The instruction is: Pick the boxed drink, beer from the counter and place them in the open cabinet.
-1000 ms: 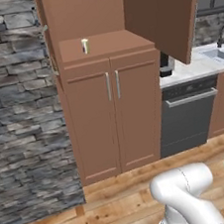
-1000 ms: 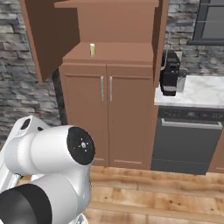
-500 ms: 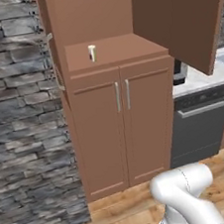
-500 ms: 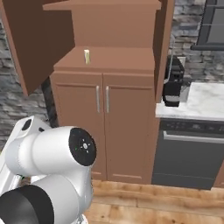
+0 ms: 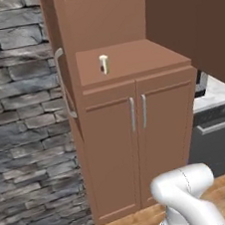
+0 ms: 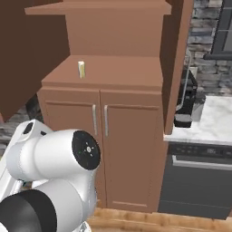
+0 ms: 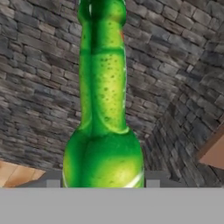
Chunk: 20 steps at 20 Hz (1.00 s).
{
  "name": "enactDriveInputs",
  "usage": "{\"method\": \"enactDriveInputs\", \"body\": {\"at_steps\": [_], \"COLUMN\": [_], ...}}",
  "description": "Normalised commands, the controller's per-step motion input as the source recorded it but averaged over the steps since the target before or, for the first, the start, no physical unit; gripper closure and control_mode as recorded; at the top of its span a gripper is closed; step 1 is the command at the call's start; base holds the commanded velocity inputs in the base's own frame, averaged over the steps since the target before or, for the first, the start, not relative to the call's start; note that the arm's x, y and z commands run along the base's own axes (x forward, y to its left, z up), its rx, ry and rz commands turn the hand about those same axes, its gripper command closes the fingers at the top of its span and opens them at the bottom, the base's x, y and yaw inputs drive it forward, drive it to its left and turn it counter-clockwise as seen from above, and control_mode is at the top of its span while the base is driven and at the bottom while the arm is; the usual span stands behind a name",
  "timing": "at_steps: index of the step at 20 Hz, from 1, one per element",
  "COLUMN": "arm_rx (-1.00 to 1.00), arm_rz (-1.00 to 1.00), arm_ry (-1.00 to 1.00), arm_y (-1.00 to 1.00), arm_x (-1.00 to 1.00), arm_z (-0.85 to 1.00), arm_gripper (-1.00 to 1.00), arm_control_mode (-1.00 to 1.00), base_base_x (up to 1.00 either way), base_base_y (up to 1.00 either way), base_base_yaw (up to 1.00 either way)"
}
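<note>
Beer (image 7: 103,131) sits right in front of hand cam, green neck pointing up frame, so your gripper's clamped on beer, jaws narrow around the body. Green bit at right edge of left base view is same bottle. Further out, open cabinet (image 5: 137,131), boxed drink (image 5: 104,64) already on shelf niche. Reckon you're halfway: carton done, beer left to shelve.

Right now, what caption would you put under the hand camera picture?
Green beer bottle gripped in the robot's hand, its long neck pointing up against a grey stone wall.
</note>
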Motion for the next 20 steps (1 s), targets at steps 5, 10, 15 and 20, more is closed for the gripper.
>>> {"method": "enactDriveInputs", "body": {"at_steps": [5,10,15,20], "arm_rx": [0.00,0.00,0.00,0.00], "arm_rz": [0.00,0.00,0.00,0.00], "arm_ry": [0.00,0.00,0.00,0.00], "arm_y": [0.00,0.00,0.00,0.00], "arm_x": [0.00,0.00,0.00,0.00], "arm_z": [0.00,0.00,0.00,0.00], "arm_gripper": [1.00,1.00,1.00,1.00], "arm_control_mode": [1.00,1.00,1.00,1.00], "base_base_x": [0.64,0.61,0.58,0.49], "base_base_y": [0.14,0.15,0.27,0.41], "base_base_yaw": [0.00,0.00,0.00,0.00]}}
